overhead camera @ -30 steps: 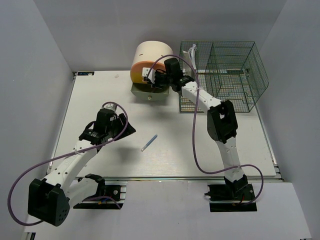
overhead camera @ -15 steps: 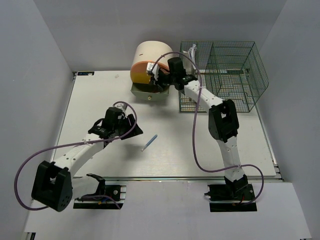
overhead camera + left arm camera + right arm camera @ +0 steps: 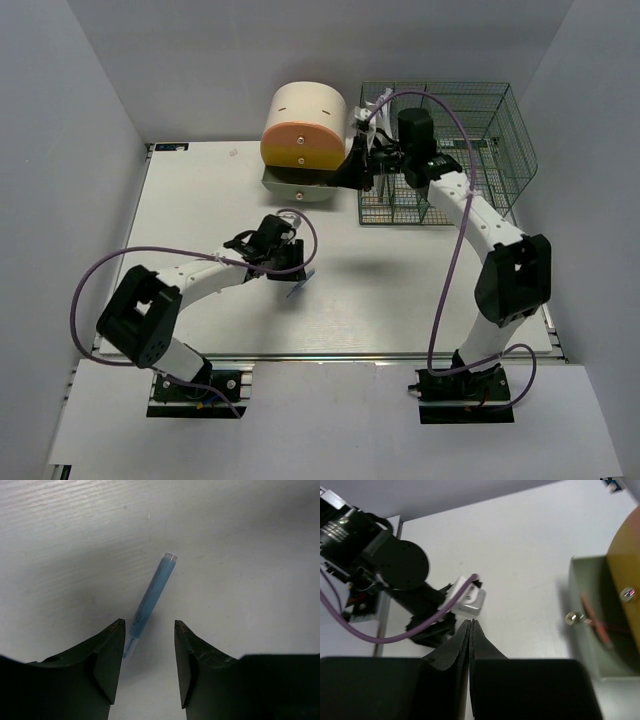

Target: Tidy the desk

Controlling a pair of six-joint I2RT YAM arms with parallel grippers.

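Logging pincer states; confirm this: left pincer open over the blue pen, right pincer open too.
Not quite. The right pincer is shut, its jaws pressed together, as the right wrist view shows. The left pincer is indeed open over the blue pen.

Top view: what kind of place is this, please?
Probably a robot test cell staged as an office: plain walls around the desk, a left arm and right arm bolted at its edge, a mesh organizer.

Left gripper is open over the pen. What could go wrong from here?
The blue pen lies slanted, only its thin end between the fingers of the left gripper, so closing may pivot or flick it. The shut right gripper sits close beside the drawer box; a swing might bump it.
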